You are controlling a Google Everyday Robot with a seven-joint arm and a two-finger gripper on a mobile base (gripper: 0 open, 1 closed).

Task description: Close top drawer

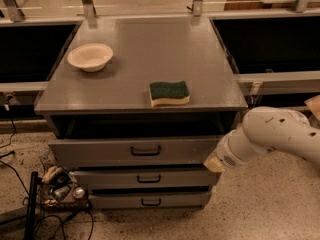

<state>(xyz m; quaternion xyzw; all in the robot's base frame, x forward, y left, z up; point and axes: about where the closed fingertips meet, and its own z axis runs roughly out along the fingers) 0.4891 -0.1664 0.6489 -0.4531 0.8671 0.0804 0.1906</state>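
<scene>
The top drawer (100, 152) is the uppermost of the grey cabinet's three. It stands pulled out, with a dark gap between its front panel and the cabinet top. Its small dark handle (145, 150) sits at the centre of the panel. My gripper (215, 162) is at the end of the white arm (280, 134), which reaches in from the right. The gripper sits against the right end of the top drawer's front panel, at its lower corner.
A cream bowl (90, 57) and a green and yellow sponge (169, 93) lie on the cabinet top (150, 44). Two lower drawers (149, 178) are shut. Cables and small clutter (57, 184) lie on the floor at the left. Dark bins flank the cabinet.
</scene>
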